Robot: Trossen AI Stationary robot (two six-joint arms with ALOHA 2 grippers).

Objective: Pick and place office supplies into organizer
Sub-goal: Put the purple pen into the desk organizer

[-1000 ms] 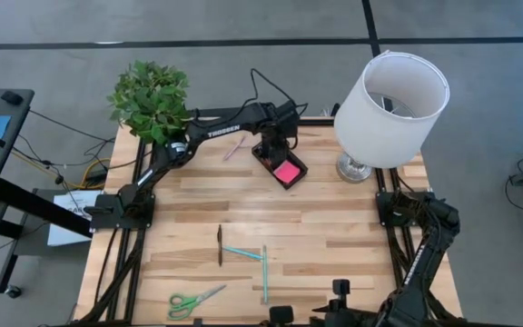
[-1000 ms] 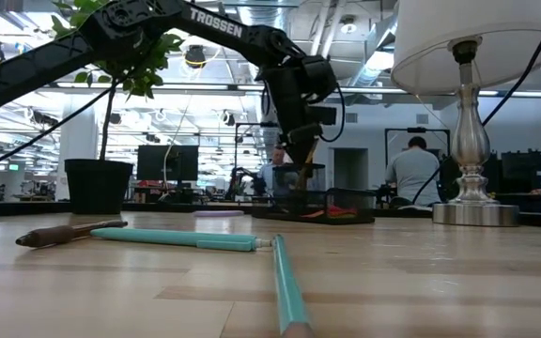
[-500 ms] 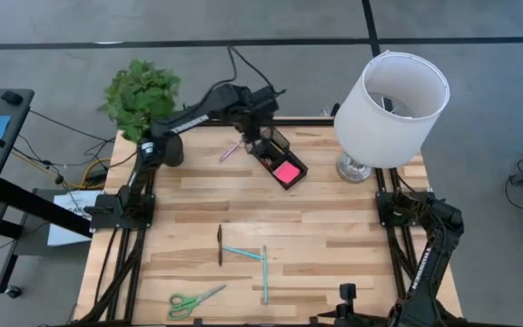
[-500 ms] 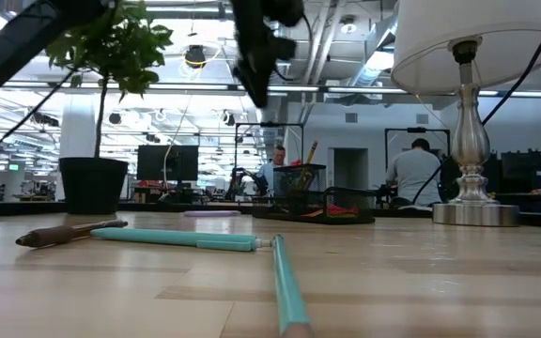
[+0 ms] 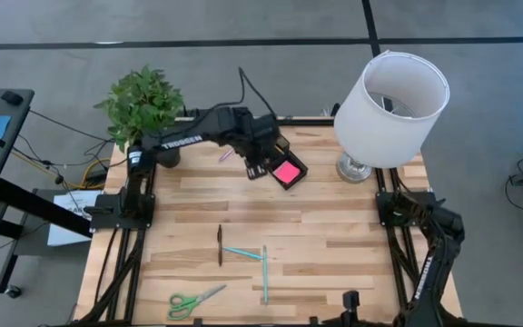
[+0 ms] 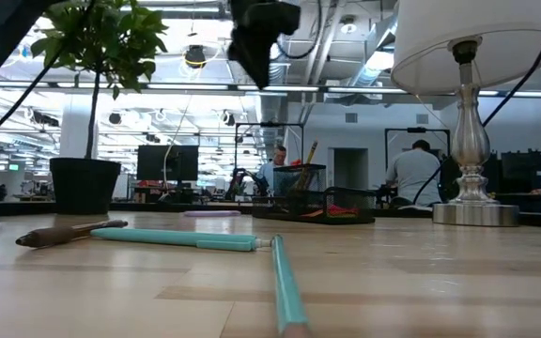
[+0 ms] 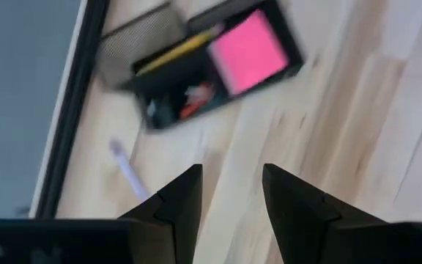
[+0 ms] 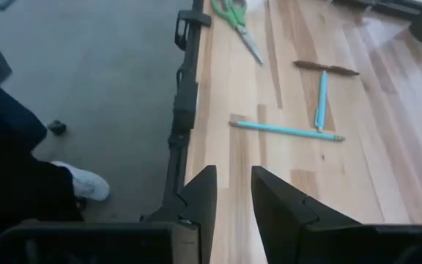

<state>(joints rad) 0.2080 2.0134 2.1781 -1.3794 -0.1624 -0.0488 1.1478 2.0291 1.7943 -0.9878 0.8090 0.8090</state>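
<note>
1. Pale wooden plank tabletop [image 5: 334, 227] carries everything, with grey floor around it and a busy workshop room visible beyond it in the low view.
2. At the far side stands the small black mesh desk organizer [image 5: 280, 162], with a pink sticky-note pad [image 5: 287, 172] lying in its low tray and a yellow pencil [image 7: 178, 51] leaning in its taller section; something small and red [image 7: 196, 103] also lies in it, possibly an eraser.
3. The left gripper [image 5: 254, 162] hangs above the tabletop just beside the organizer, its dark fingers [image 7: 178, 209] apart and holding nothing.
4. A pale lilac pen [image 5: 226, 155] lies on the wood near the organizer, on the side toward the green potted plant [image 5: 143, 100].
5. A large white lamp [image 5: 389, 109] stands at the far right.
6. Toward the near side lie a dark brown pen [image 5: 220, 245], two teal pens [image 5: 241, 253] [image 5: 264, 274] and green-handled scissors [image 5: 193, 300].
7. The right gripper [image 8: 231, 198] waits raised at the near right edge, fingers [image 8: 200, 198] slightly apart and empty.
</note>
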